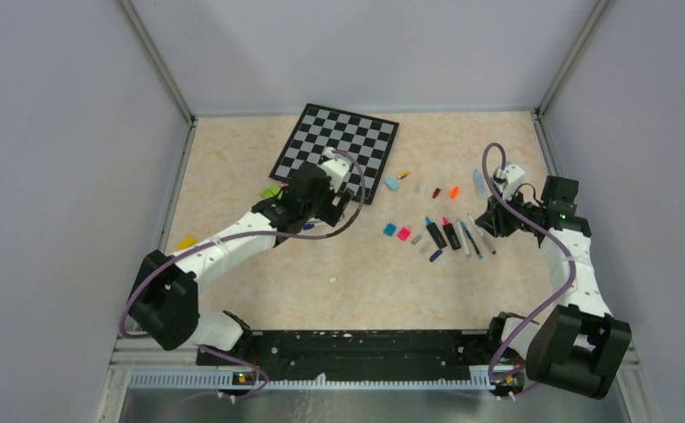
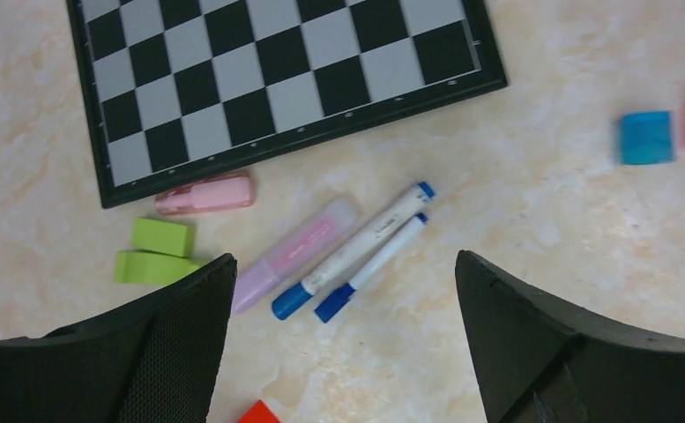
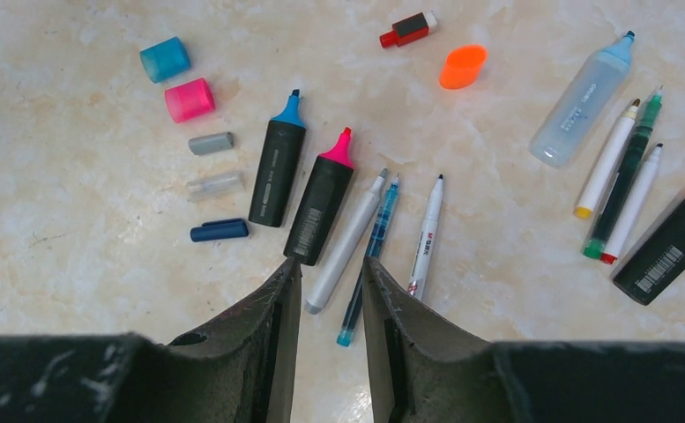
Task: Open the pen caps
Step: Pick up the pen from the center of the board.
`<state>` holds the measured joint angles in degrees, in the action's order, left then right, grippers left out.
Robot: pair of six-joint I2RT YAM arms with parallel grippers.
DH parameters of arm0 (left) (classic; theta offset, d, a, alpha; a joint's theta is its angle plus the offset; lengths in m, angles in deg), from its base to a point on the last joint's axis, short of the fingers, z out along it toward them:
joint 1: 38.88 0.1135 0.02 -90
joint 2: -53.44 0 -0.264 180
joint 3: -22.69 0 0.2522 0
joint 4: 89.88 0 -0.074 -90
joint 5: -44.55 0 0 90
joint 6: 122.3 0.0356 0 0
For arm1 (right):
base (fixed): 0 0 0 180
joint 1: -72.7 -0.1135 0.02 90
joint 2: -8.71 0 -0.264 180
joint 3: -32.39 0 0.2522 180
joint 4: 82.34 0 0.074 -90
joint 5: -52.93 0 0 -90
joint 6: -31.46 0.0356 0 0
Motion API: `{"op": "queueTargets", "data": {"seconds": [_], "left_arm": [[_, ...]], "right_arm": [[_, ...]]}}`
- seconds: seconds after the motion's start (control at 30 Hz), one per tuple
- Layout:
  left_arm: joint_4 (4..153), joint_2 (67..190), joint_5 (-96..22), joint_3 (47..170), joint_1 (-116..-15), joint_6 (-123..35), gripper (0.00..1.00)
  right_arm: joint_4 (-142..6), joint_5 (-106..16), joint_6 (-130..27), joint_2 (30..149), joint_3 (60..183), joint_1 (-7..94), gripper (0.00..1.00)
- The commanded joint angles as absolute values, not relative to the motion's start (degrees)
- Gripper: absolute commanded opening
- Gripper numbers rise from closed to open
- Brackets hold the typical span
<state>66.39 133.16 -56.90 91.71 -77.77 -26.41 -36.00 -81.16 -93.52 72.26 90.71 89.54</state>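
- Left hand (image 2: 343, 260) spread wide, empty, directly above two blue-capped pens (image 2: 362, 241) beside the checkered board (image 2: 277, 79); their axes run diagonally.
- Right hand (image 3: 330, 264) narrowly parted, empty, well away from the board.

No wording can be read with certainty, a barcode label is seen on the black orange-tipped highlighter (image 3: 669, 251), small red lettering is printed on the slim white pen (image 3: 427, 233) but cannot be made out, grey print on the translucent pale-blue marker (image 3: 577, 110) is illegible
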Motion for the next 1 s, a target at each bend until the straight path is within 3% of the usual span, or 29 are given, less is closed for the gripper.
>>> {"op": "queueTargets", "data": {"seconds": [0.0, 0.47, 0.6, 0.7, 0.77, 0.97], "left_arm": [[65.98, 136.52, -56.07, 94.81, -72.77, -23.26, 0.95], [64.44, 146.32, -52.34, 100.93, -60.83, -50.74, 0.99], [59.49, 151.04, -59.33, 104.79, -60.48, -62.37, 0.98], [52.88, 156.02, -63.45, 109.12, -60.46, -74.48, 0.94], [47.76, 158.79, -66.06, 112.18, -60.42, -79.25, 0.85], [45.33, 162.41, -69.76, 114.67, -60.34, -83.43, 0.69]], "right_arm": [[-37.29, -83.03, -94.83, 70.47, 90.56, 90.37, 0.31], [-37.66, -83.12, -95.01, 69.27, 90.45, 90.37, 0.31], [-37.85, -82.99, -95.02, 69.01, 90.37, 90.37, 0.31], [-37.84, -82.95, -95.02, 69.02, 90.36, 90.37, 0.31], [-37.90, -82.92, -95.01, 69.01, 90.30, 90.37, 0.31], [-37.86, -82.93, -95.01, 68.97, 90.28, 90.37, 0.31]]}}
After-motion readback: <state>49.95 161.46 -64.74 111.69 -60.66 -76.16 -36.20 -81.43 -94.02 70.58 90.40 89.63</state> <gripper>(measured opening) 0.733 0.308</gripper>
